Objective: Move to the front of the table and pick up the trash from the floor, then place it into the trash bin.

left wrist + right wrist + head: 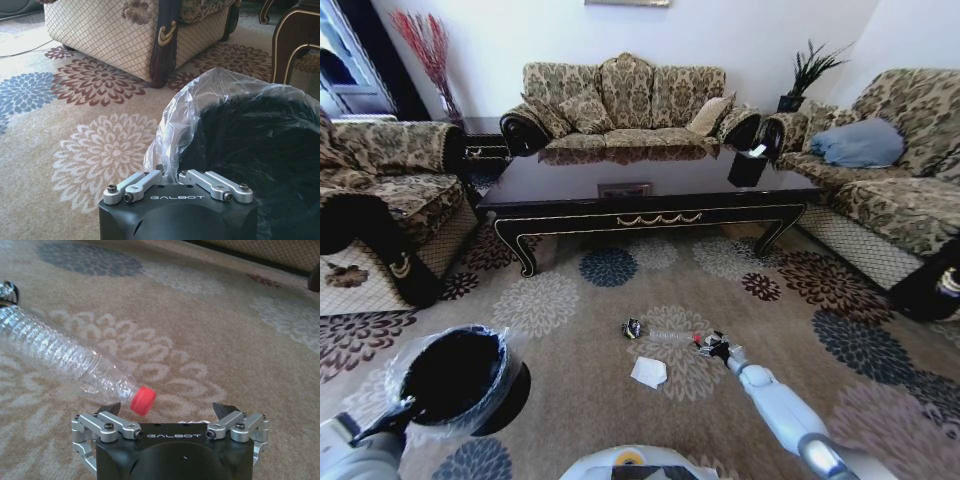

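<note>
The trash lies on the floor (570,400) in front of the table (650,215). It is a clear bottle (670,337) (60,357) with a red cap (142,401), a crumpled white paper (649,372) and a small dark wrapper (632,328) (7,290). My right gripper (715,348) (167,410) is low over the carpet and open. The cap sits between its fingertips, closer to one of them. My left gripper (392,414) (171,173) is shut on the bag-lined rim of the black trash bin (455,375) (260,150) at my near left.
Patterned sofas (380,200) (900,190) flank the table left and right, and a third (625,105) stands behind it. A black tissue box (748,165) sits on the table's right end. Open carpet lies between the table and me.
</note>
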